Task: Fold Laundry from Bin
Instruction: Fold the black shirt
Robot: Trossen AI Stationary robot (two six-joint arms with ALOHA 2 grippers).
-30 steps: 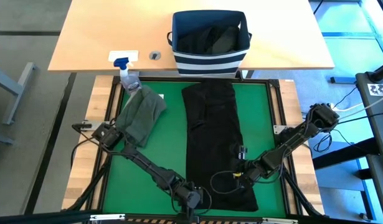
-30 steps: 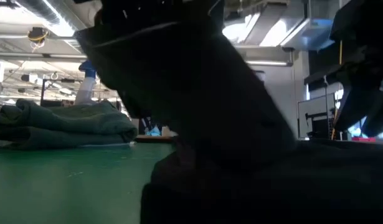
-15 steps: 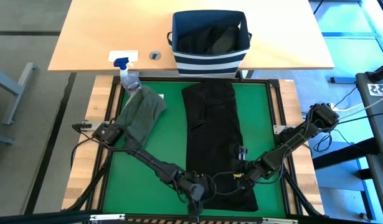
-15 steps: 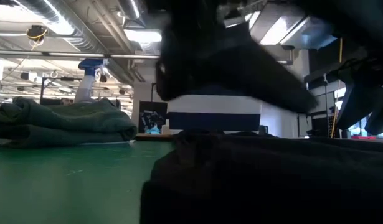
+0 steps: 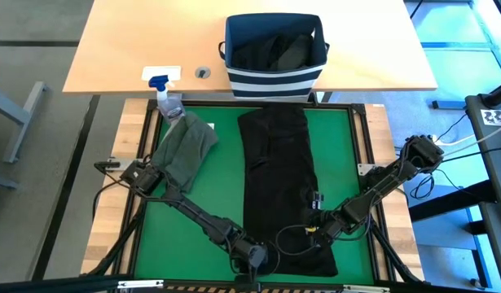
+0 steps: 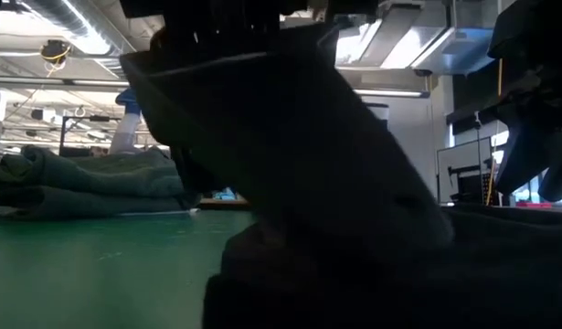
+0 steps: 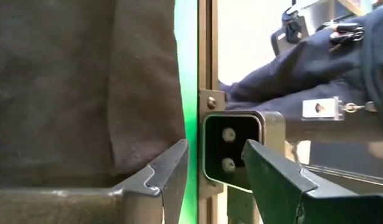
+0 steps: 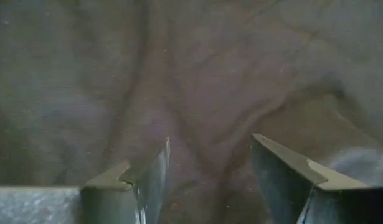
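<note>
Left gripper [image 5: 257,257] slid back a bit, now at near-left corner of black garment [image 5: 279,171], fingers apart, nothing held. Right gripper [image 5: 315,229] over its near-right part, also open, empty.

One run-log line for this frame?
step: flattening black garment | left gripper: open, near edge | right gripper: open, over garment | held: nothing

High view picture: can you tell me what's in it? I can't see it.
A long black garment lies spread on a green mat, both robot grippers, left and right, open at its near end. An olive garment lies beside it; a striped bin stands behind.
</note>
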